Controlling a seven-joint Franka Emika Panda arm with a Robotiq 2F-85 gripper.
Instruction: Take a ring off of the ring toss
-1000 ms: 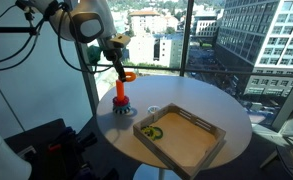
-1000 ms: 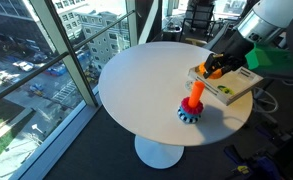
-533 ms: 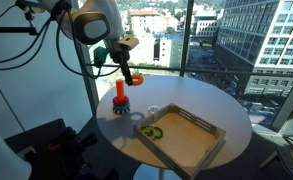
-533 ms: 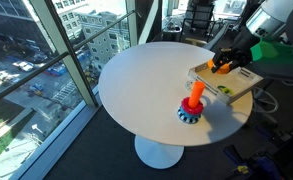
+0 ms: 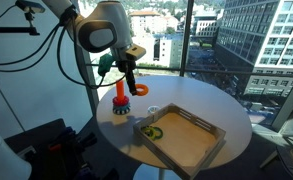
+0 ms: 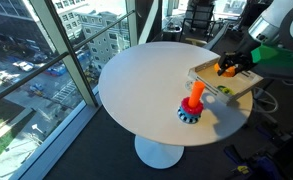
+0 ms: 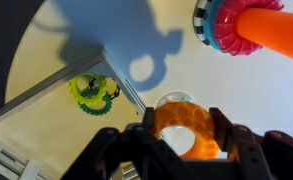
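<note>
Orange ring (image 6: 227, 69) aloft, apart from upright ring toss (image 6: 193, 104)

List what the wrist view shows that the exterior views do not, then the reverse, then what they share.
Wrist view only: a close look down on the gripper shut on the ring, with a dark finger on each side of it.
Exterior views only: the arm, the whole round table, and the windows with the city outside.
Shared: the ring held in the air clear of the ring toss, the tray, and the yellow-green ring lying in the tray.
</note>
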